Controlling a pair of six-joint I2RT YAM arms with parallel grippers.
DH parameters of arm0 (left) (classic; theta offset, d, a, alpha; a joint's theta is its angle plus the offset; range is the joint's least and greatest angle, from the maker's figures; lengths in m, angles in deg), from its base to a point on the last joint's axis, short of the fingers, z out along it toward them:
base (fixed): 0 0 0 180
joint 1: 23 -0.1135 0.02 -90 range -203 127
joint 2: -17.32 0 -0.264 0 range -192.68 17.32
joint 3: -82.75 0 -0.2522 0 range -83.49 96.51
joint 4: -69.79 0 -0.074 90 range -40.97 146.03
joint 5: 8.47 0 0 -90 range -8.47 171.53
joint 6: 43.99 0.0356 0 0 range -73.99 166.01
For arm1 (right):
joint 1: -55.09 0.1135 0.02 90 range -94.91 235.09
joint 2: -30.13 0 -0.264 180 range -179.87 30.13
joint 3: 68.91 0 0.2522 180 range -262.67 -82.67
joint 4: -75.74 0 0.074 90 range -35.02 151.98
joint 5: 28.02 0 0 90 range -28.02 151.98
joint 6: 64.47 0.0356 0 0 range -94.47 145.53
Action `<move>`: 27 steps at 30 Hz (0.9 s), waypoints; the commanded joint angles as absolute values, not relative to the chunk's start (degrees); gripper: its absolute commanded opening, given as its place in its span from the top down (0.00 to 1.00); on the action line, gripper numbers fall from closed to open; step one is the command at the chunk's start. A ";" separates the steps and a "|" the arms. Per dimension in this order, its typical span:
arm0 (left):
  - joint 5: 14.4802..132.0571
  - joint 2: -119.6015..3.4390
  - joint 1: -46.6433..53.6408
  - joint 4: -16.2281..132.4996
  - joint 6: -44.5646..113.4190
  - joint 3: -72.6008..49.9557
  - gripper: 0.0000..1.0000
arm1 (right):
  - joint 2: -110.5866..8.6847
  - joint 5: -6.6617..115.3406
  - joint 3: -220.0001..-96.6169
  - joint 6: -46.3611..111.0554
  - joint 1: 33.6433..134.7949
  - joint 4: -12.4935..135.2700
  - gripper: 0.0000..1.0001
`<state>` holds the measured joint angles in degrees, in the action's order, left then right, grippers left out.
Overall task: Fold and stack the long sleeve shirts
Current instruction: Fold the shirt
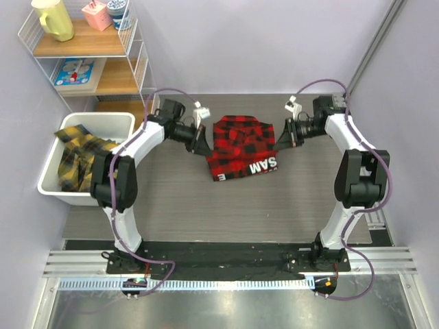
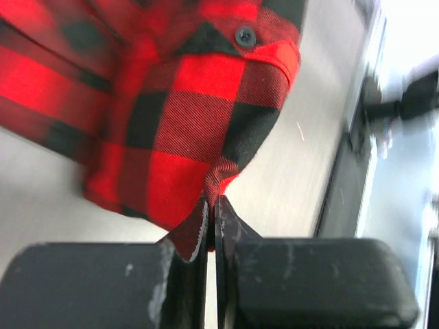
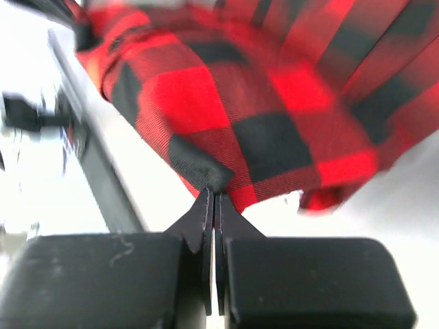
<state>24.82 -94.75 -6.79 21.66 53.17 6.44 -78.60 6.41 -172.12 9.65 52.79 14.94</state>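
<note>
Red-and-black shirt (image 1: 240, 145) is seen folded into a compact block over the grey table (image 1: 171, 199), a little toward 12 o'clock from the table's middle in the top view. White block lettering is shown upside down along its 5 o'clock corner. The shirt is gripped at two opposite edges. At its 9 o'clock edge the left gripper (image 1: 204, 146) is closed on the cloth; in the left wrist view the fingers of that gripper (image 2: 212, 205) are pressed together with a corner of red-and-black check pinched between them, and a dark button is seen on the cloth above. At the 3 o'clock edge the right gripper (image 1: 278, 140) is likewise clamped; in the right wrist view its fingers (image 3: 212, 199) are drawn together on a dark corner of the fabric. Whether the underside of the shirt rests on the table cannot be told.

Yellow-and-black shirts (image 1: 81, 154) are heaped loosely in a white bin (image 1: 49, 185) at 9 o'clock, beside the left arm. A wire-and-wood shelf (image 1: 82, 42) stands at 11 o'clock, and a yellow jug (image 1: 53, 18) is set on its top board.
</note>
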 commanded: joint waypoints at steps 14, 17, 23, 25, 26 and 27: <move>36.62 -71.69 6.71 9.05 79.64 -18.29 0.43 | -62.13 22.62 -153.86 -34.53 52.19 -17.67 0.15; 40.74 -76.70 6.53 18.38 67.58 -12.84 0.44 | -69.68 16.38 -160.61 -19.64 52.28 -7.39 0.27; 44.79 -95.16 6.35 25.01 50.15 4.19 0.51 | -83.94 16.61 -170.30 -1.55 57.44 8.96 0.46; 46.10 -100.94 6.01 22.91 49.53 7.28 0.53 | -88.14 17.86 -170.65 1.70 58.51 13.89 0.49; 47.24 -102.98 5.48 22.11 49.61 8.52 0.54 | -90.26 18.99 -171.52 2.24 58.78 14.86 0.49; 47.34 -104.48 4.78 21.67 49.52 10.62 0.55 | -92.11 19.61 -174.23 3.63 58.96 15.83 0.50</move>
